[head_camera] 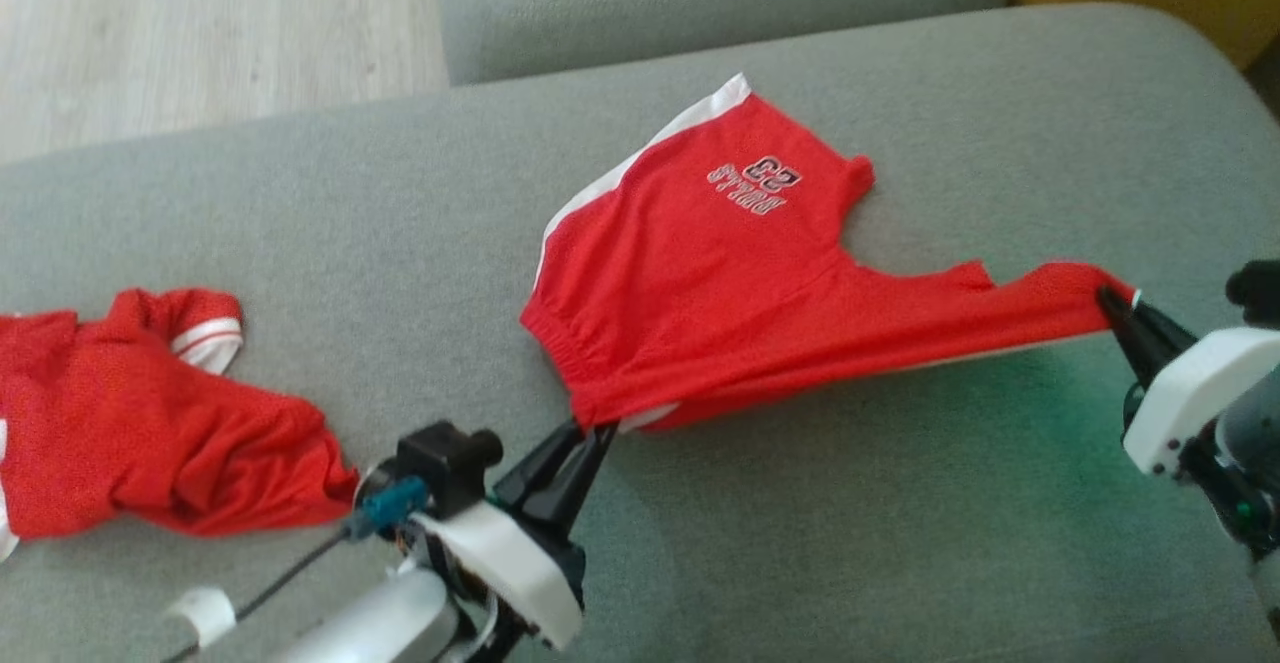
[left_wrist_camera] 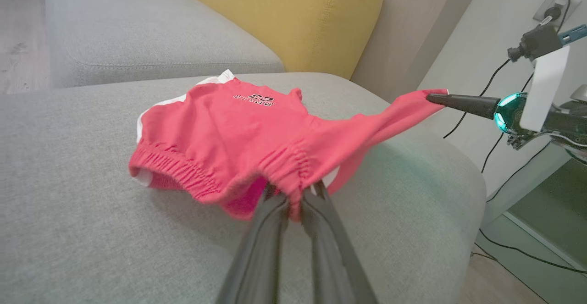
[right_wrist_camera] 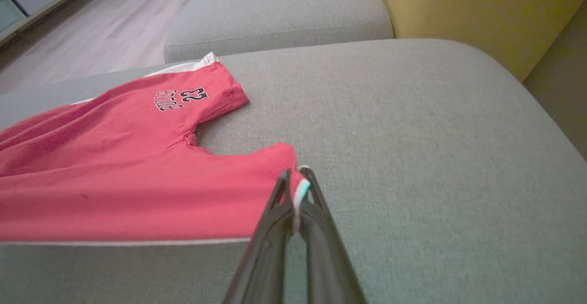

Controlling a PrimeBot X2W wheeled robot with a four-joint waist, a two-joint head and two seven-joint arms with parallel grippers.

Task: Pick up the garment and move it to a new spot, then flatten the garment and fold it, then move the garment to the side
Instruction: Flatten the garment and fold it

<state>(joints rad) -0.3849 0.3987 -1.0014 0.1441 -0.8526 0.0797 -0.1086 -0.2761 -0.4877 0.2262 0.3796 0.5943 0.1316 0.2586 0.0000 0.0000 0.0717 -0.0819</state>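
Note:
The garment (head_camera: 720, 273) is a pair of red shorts with white side stripes and a black "23" print, spread over the grey sofa cushion (head_camera: 330, 203). My left gripper (head_camera: 598, 431) is shut on its elastic waistband corner, pinched between the fingers in the left wrist view (left_wrist_camera: 296, 195). My right gripper (head_camera: 1112, 300) is shut on the hem of one leg, which is stretched out and lifted off the cushion; the right wrist view shows the white-edged hem between its tips (right_wrist_camera: 297, 181). The near edge of the garment hangs taut between both grippers; the far part lies on the cushion.
A second red garment (head_camera: 150, 413) with white trim lies crumpled at the cushion's left end. A yellow cushion (left_wrist_camera: 293, 15) and another grey seat (right_wrist_camera: 275, 10) stand behind. The sofa's right edge drops to floor with cables (left_wrist_camera: 518, 249).

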